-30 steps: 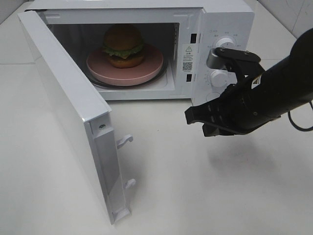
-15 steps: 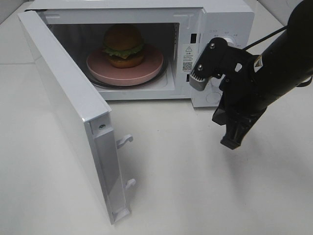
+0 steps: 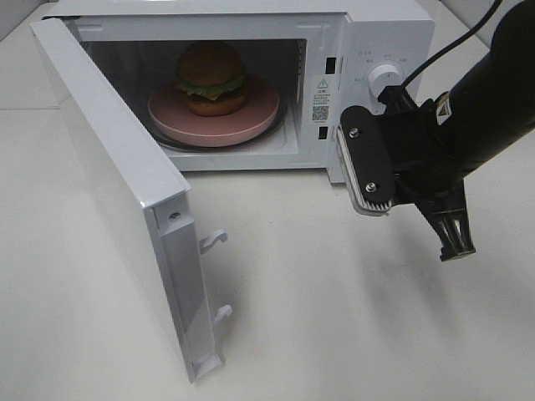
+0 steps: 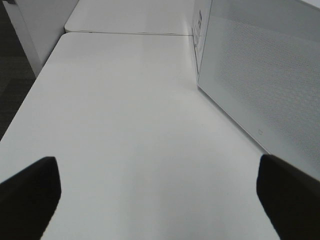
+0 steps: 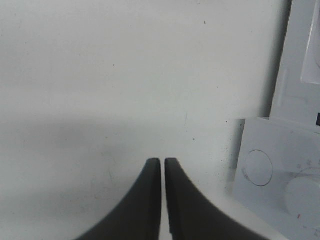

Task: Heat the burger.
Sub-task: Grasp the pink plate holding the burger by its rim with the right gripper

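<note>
Burger (image 3: pixel 211 77) is found parked on a round pink plate (image 3: pixel 251 115) inside the microwave (image 3: pixel 393 29), which is set at the far side of the desk (image 3: pixel 334 317). It's roughly centred on the plate and standing upright.

The door (image 3: pixel 109 184) is swung wide open toward the near left, so the cavity is exposed from the front but walled off on the left by the door panel. Two white latch hooks (image 3: pixel 213 241) can be seen poking out of the door's near edge.

The right claw (image 3: pixel 456 242) is hung just in front of the control panel on the right, pointed down at the desk. Its fingers are pinched almost together with only a sliver between them, and nothing is gripped. The lower part of the panel is blocked in the high view by the arm's camera mount; only the upper dial (image 3: pixel 386 77) is left showing.

The left claw (image 4: pixel 159 192) is caught only by its own wrist camera. Its fingers are spread wide with nothing held, over bare desk near the outer face of the microwave's open door.
</note>
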Robot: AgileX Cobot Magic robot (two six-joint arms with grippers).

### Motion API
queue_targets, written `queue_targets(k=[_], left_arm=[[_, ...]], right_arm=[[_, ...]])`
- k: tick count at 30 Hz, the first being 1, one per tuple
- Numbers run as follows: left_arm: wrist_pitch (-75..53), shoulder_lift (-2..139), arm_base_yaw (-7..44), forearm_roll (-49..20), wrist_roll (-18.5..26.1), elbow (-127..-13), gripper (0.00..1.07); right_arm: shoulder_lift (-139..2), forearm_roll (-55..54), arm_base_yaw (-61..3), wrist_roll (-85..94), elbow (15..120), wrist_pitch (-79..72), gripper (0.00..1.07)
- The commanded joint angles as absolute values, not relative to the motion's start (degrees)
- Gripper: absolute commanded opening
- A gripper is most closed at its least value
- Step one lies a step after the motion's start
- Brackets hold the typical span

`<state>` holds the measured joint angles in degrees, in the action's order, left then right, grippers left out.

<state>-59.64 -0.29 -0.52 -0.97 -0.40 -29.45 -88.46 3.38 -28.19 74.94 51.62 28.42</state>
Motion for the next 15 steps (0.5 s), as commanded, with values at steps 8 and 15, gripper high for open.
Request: queue_targets(k=[8, 15], left_arm=[[-59.3, -1.3, -0.7, -0.8, -0.4, -29.3, 1.0], [-59.3, -1.3, -0.7, -0.8, -0.4, -29.3, 1.0]], right_arm=[[-87.8, 4.5, -28.4, 71.5, 52.0, 28.3, 0.86], [-88.1, 6.2, -29.2, 69.2, 54.1, 28.0, 0.99]])
